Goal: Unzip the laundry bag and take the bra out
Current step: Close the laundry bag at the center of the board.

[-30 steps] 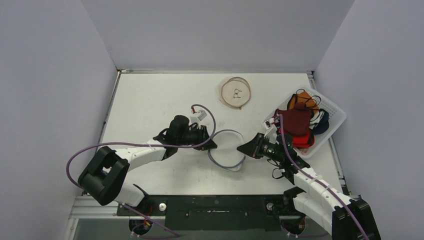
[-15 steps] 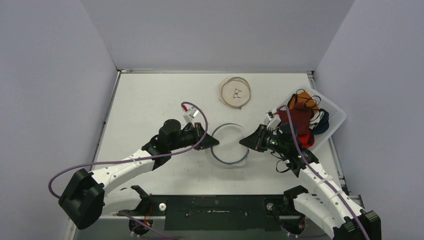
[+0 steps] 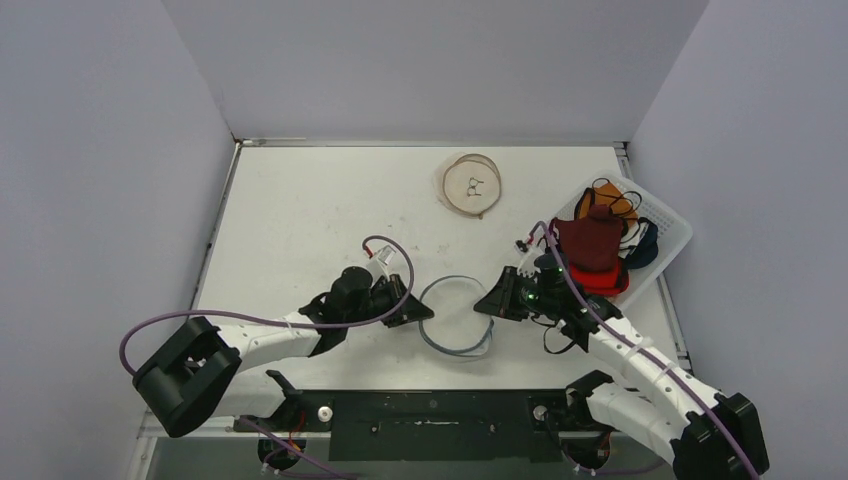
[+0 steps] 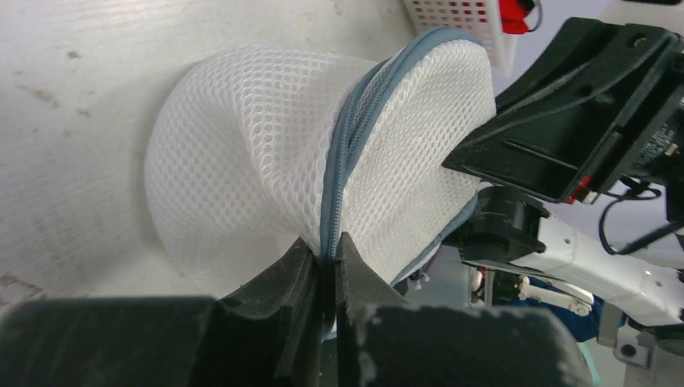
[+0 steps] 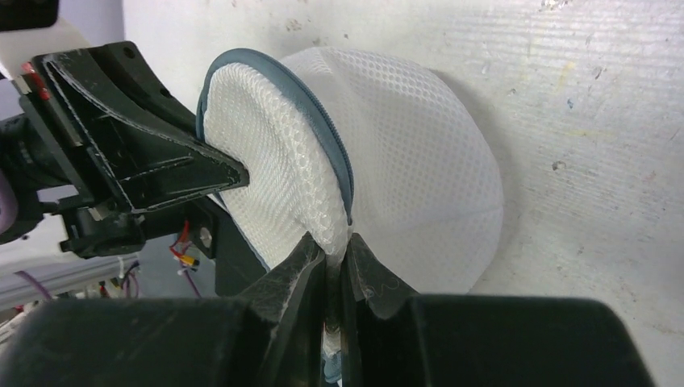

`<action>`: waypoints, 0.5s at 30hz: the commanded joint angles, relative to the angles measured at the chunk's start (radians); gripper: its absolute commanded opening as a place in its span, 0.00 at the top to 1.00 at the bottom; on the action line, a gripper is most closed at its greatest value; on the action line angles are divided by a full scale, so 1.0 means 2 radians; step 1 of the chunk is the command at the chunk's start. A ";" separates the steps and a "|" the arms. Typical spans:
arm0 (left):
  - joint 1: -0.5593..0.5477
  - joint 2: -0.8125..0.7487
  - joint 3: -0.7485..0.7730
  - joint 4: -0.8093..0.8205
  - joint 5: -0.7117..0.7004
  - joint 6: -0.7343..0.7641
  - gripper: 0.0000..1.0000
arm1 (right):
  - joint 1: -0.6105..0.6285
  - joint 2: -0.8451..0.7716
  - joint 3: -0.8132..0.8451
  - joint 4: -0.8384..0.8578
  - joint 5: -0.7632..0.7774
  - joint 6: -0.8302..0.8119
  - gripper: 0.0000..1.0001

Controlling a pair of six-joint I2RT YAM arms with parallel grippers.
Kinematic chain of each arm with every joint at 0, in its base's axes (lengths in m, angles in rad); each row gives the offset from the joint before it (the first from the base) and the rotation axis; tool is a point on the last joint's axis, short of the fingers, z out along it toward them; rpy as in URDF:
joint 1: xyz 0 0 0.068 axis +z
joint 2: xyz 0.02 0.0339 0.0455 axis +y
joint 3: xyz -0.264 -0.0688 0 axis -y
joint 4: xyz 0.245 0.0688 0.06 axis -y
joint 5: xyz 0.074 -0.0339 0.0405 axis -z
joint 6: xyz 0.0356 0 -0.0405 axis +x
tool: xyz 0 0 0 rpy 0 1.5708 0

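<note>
White table [image 3: 300,210] fills the grey-walled booth. At its 3 o'clock edge sits a white plastic basket [image 3: 655,207] heaped with garments (dark red on top). The round white mesh laundry bag [image 3: 457,318] sits near 6 o'clock, between the arms. A beige-rimmed round pouch [image 3: 471,185] lies towards 12 o'clock. The left gripper [image 4: 326,251] pinches the bag's grey-blue zipper seam [image 4: 349,137] at the bag's 9 o'clock, jaws closed on it. The right gripper [image 5: 337,248] is likewise clamped on the seam at 3 o'clock.
</note>
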 commanded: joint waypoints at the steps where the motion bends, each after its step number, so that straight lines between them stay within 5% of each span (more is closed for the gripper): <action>1: -0.007 0.009 -0.018 0.008 -0.054 0.000 1.00 | 0.044 0.024 -0.011 0.049 0.080 0.008 0.95; 15: -0.020 0.007 -0.034 -0.030 -0.127 0.041 1.00 | 0.063 0.081 -0.098 0.150 0.126 0.006 0.95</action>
